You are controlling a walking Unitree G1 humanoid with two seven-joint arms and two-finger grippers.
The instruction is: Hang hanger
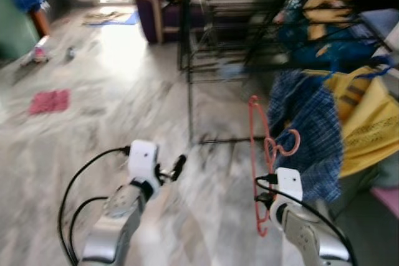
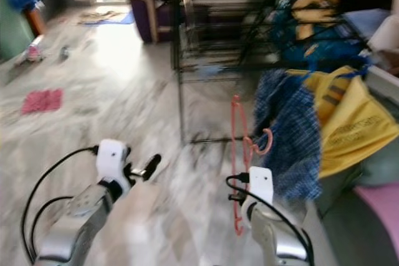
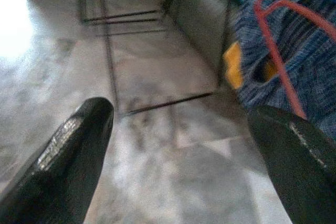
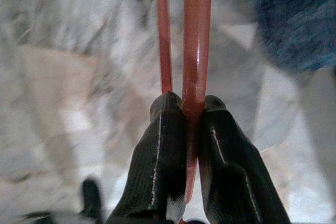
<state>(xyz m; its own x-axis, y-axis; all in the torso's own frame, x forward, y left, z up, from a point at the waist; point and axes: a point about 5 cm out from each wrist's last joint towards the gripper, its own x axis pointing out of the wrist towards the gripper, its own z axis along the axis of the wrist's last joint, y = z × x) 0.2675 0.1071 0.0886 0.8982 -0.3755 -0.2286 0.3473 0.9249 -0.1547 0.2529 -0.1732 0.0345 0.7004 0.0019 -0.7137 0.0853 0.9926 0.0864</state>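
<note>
Left gripper (image 3: 178, 145): arm reaching forward, low; fingers (image 3: 68, 156) spread wide, empty.
Right gripper (image 4: 191, 109): arm raised forward; fingers (image 4: 163, 145) pinched tight on hanger (image 4: 197, 35).

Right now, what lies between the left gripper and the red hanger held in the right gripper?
Mostly bare marble floor, seen in the left eye view, separates the left gripper from the red hanger.
</note>
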